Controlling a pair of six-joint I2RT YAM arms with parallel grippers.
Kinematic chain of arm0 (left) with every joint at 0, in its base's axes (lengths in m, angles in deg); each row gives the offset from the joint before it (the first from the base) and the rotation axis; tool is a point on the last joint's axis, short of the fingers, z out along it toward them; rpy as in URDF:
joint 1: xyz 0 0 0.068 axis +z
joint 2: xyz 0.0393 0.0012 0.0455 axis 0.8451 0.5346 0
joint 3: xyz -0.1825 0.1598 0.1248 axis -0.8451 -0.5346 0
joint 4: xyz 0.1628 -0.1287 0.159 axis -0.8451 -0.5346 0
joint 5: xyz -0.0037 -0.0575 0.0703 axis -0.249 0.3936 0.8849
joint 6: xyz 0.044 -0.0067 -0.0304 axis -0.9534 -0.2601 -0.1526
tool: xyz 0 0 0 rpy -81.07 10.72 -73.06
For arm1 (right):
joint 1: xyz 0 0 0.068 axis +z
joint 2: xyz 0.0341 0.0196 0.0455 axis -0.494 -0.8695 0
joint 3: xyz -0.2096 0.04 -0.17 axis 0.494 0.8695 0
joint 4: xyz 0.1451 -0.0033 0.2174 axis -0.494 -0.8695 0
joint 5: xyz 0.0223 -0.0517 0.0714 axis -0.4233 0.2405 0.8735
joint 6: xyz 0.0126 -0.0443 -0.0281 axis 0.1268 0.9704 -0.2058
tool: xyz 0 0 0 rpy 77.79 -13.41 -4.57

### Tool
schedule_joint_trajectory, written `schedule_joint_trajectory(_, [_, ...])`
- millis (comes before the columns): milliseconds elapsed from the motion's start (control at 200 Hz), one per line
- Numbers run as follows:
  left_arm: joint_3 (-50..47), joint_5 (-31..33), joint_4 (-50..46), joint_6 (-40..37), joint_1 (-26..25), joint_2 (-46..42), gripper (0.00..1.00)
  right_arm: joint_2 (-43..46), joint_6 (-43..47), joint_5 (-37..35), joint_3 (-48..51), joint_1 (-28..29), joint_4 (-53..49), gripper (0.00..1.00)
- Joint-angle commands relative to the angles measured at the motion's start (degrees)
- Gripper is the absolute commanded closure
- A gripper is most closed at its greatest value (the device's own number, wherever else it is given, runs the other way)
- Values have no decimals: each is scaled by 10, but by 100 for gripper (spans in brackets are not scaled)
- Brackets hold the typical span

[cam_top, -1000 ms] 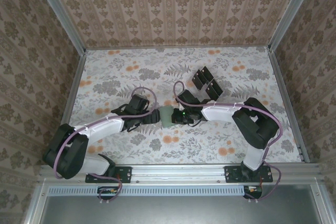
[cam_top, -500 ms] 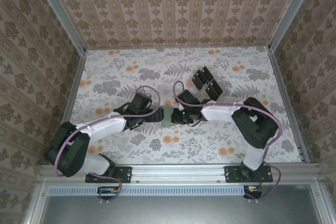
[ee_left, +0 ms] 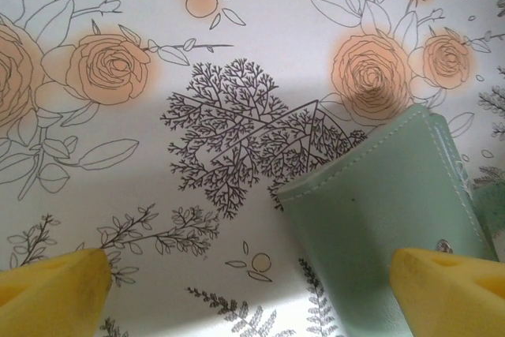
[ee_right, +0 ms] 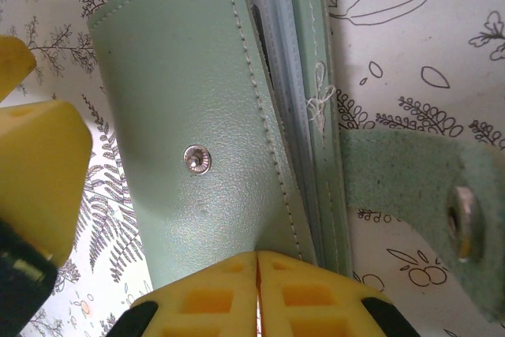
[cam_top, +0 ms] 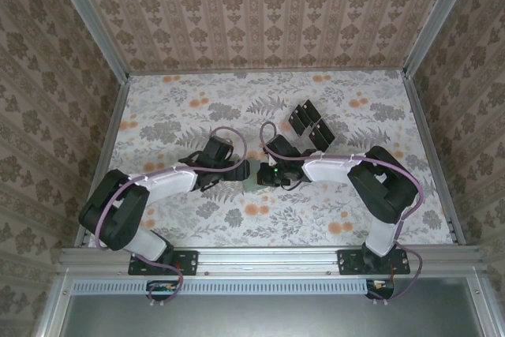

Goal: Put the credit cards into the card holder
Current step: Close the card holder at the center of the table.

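Card holder (ee_right: 197,116): soft, grained, stitched sage rectangle, pinched by right gripper (ee_right: 256,262); left gripper (ee_left: 248,290) wide, empty.

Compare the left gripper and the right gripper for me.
The left gripper stands wide open; the right gripper is shut.
The left gripper holds nothing; the right gripper pinches the card holder's edge.
The left gripper reaches in from the left, the right gripper from the right.
Both have yellow fingertips and meet at the card holder.
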Motion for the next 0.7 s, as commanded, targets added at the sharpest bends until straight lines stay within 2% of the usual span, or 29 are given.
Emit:
schedule_joint_trajectory(0, [10, 1, 9, -11, 7, 13, 0, -17, 6, -3, 1, 1, -8, 89])
schedule_joint_trajectory(165, [5, 24, -3, -6, 14, 28, 0, -15, 5, -3, 0, 0, -13, 89])
schedule_joint_trajectory(435, [2, 27, -9, -10, 15, 46, 0, 19, 18, 6, -28, -11, -49, 87])
schedule_joint_trajectory(695, [-5, 38, -12, -3, 15, 55, 0, 95, 56, -19, -91, -46, -151, 75])
